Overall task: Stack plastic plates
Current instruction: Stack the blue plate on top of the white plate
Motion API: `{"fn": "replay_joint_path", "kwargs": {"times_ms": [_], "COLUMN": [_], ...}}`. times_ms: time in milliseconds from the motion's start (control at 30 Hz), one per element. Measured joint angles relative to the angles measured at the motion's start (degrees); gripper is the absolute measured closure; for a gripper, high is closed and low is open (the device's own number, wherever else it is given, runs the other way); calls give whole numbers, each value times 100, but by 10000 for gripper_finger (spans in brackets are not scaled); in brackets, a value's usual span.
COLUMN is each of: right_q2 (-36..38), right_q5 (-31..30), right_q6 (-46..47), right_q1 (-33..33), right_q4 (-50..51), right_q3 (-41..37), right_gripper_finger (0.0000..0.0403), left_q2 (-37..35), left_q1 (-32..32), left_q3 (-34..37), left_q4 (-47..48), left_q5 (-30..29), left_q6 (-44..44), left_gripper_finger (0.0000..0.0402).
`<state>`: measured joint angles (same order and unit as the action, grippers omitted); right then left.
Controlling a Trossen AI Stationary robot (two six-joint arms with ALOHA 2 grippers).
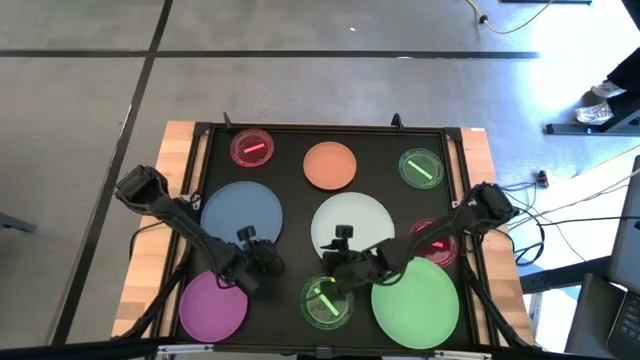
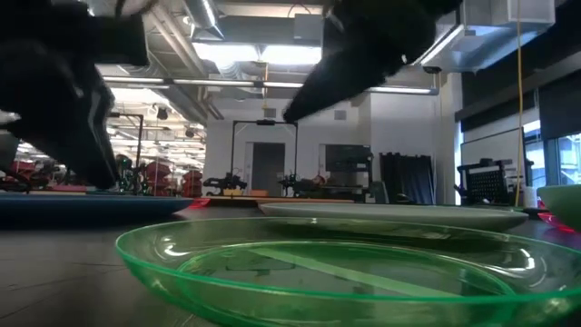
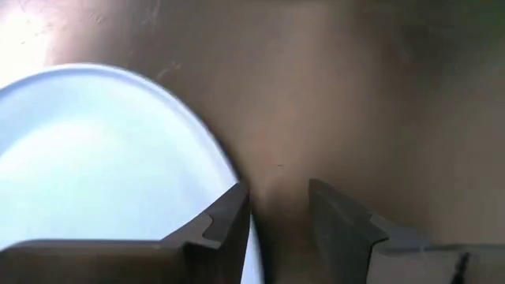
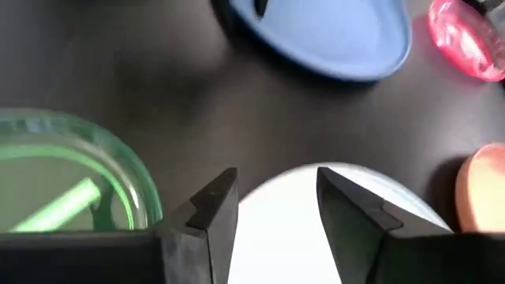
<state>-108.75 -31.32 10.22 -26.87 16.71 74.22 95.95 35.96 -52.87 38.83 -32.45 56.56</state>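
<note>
The white plate point(image 1: 352, 224) lies flat mid-table, the right gripper point(image 1: 343, 240) over its near rim with fingers apart; only the right wrist view shows that gap. The left gripper point(image 1: 248, 240), fingers parted, sits at the blue-grey plate's point(image 1: 240, 212) edge.

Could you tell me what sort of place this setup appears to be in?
Probably a robotics lab or industrial workshop: exposed ceiling ducts, strip lights, equipment racks behind the table, and a bare concrete floor.
</note>
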Motion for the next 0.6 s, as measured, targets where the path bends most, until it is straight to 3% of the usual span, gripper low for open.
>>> {"fn": "replay_joint_path", "kwargs": {"times_ms": [200,433,600], "right_q2": [-66,-70,-71], "right_q5": [51,-1,-7], "right_q6": [289,684,1217], "right_q1": [-156,-525,-799], "right_q4": [-20,-44,-9], "right_q3": [-186,-457,-548], "right_gripper_finger": [242,242,242], "left_q2": [247,584,771], "left_q1": [-205,-461,-583], "left_q3": [5,-1,-23], "left_q4": [238,233,230], "left_q5": [-186,99,233], "left_q6": [37,42,-104], "left_gripper_finger": [278,279,307]}}
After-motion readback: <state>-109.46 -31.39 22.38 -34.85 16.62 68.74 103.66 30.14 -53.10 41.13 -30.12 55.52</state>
